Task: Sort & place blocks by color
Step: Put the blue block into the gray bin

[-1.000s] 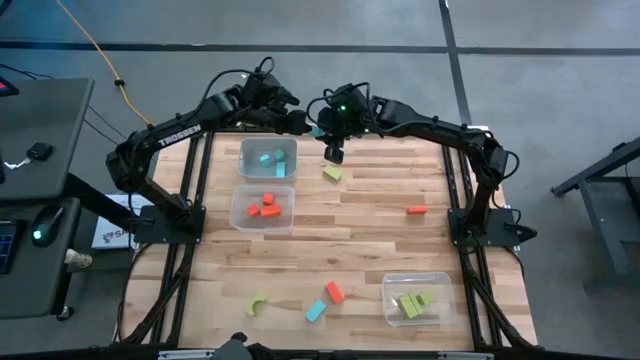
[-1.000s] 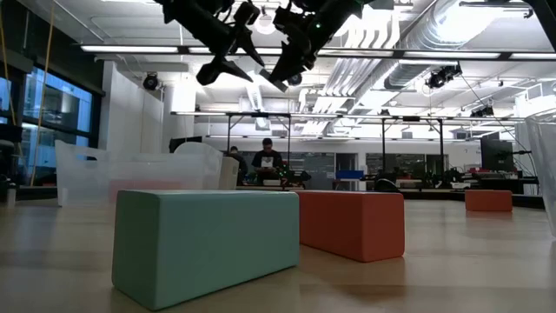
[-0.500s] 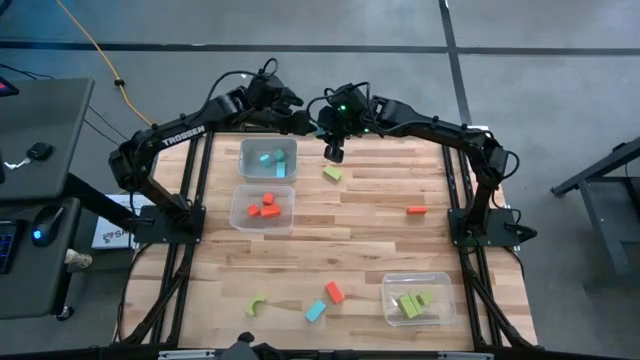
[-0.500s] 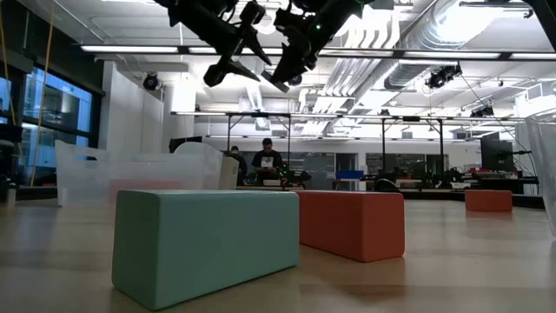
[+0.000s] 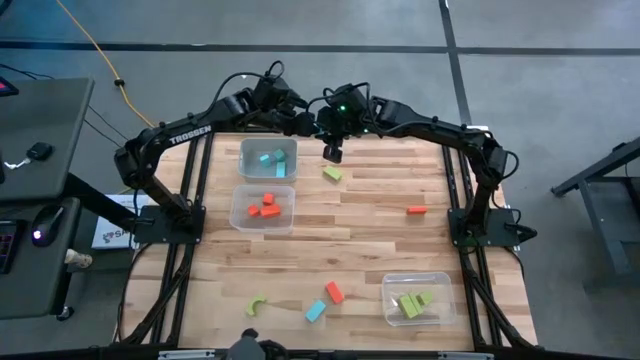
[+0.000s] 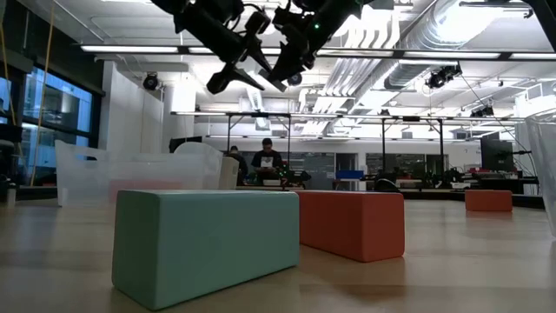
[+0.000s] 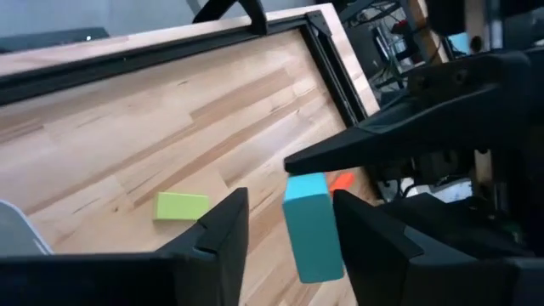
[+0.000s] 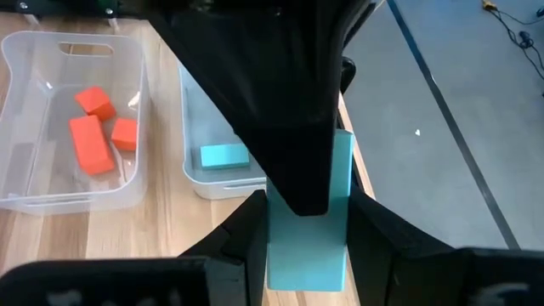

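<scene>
Above the desk's (image 5: 350, 215) far edge, the right gripper (image 5: 333, 152) stayed clamped on a cyan block (image 7: 311, 225) while the left gripper (image 7: 285, 228), fingers apart, straddled it, bare wood lying below.

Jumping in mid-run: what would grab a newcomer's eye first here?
The two arms meeting nose to nose above the table's far edge: the right gripper holds a cyan block, and the left gripper has its fingers spread either side of it. Below them, a bin of cyan blocks sits beside a bin of red blocks.
</scene>
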Robot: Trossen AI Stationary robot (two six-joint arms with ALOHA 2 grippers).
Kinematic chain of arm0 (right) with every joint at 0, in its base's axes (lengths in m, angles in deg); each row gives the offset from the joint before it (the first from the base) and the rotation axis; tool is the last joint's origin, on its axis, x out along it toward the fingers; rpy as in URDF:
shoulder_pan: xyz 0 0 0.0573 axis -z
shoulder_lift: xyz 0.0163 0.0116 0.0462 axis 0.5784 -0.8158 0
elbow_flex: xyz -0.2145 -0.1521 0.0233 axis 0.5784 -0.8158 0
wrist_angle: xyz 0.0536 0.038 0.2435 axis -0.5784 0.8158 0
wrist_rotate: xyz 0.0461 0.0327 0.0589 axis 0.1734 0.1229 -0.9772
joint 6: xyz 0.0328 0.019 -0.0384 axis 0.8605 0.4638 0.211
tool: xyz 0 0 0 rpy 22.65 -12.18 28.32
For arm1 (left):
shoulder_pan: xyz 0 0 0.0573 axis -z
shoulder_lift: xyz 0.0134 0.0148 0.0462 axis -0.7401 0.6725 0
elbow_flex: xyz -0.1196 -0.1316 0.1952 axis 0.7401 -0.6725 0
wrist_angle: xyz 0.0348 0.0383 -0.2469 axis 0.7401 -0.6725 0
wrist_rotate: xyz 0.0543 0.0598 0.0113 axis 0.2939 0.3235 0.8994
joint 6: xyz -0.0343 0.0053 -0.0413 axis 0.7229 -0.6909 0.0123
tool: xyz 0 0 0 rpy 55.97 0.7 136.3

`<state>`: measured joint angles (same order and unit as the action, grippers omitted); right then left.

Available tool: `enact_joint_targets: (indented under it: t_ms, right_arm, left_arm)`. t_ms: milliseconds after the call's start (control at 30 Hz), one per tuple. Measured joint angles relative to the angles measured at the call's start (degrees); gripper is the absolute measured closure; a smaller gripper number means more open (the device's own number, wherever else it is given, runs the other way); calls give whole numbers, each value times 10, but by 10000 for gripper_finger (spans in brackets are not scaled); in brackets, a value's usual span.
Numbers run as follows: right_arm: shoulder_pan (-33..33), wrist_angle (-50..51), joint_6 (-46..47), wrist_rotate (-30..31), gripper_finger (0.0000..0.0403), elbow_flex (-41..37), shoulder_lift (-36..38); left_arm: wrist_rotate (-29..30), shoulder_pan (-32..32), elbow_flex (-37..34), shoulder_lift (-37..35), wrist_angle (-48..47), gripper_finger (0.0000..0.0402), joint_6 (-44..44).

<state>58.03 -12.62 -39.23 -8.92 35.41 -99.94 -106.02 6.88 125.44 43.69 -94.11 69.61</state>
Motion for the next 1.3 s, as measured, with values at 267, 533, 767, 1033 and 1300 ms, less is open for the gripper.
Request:
enact_joint_targets:
  t_ms: [267,533,767,1033,1300]
  right_arm:
    - [0,-2,0,8,302,0,0]
    - [2,-2,0,12,305,0,0]
    - [2,-2,0,24,262,0,0]
    - [2,-1,44,50,227,0,0]
    - [2,0,63,53,175,0,12]
  left_arm:
    - [-4,0,0,-1,22,348,-20]
    - [-1,3,0,-1,23,395,-57]
    - [5,7,0,-1,23,398,-96]
    - [12,-2,0,-1,9,399,-130]
    - [38,-17,0,-2,-61,397,-189]
